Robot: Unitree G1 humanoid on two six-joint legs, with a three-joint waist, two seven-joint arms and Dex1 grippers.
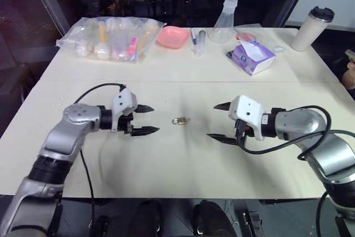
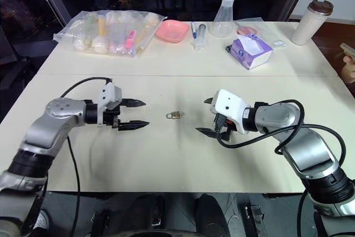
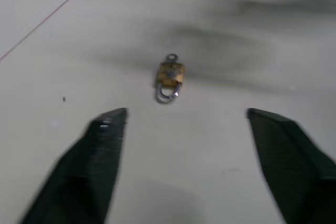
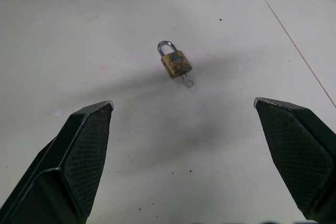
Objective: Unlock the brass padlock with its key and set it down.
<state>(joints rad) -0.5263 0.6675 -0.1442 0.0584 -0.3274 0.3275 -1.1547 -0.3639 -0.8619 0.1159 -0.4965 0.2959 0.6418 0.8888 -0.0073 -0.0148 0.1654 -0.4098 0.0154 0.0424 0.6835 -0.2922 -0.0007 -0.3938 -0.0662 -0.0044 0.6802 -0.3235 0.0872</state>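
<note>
The brass padlock (image 1: 180, 120) lies flat on the cream table (image 1: 177, 165), midway between my two grippers. Its silvery shackle (image 4: 166, 47) curves out of one end. The key (image 4: 187, 81) sticks out of the opposite end of the body. My left gripper (image 1: 156, 119) hovers to the padlock's left, pointing at it, open and empty. My right gripper (image 1: 211, 120) hovers to the padlock's right, facing it, also open and empty. Neither one touches the padlock (image 3: 169, 74).
Along the far edge of the table stand a clear plastic bag of items (image 1: 111, 38), a pink bowl (image 1: 172, 36), a glass flask (image 1: 223, 23), a purple tissue pack (image 1: 252, 56) and a tumbler (image 1: 312, 29). A person's hand (image 1: 349, 73) shows at the right edge.
</note>
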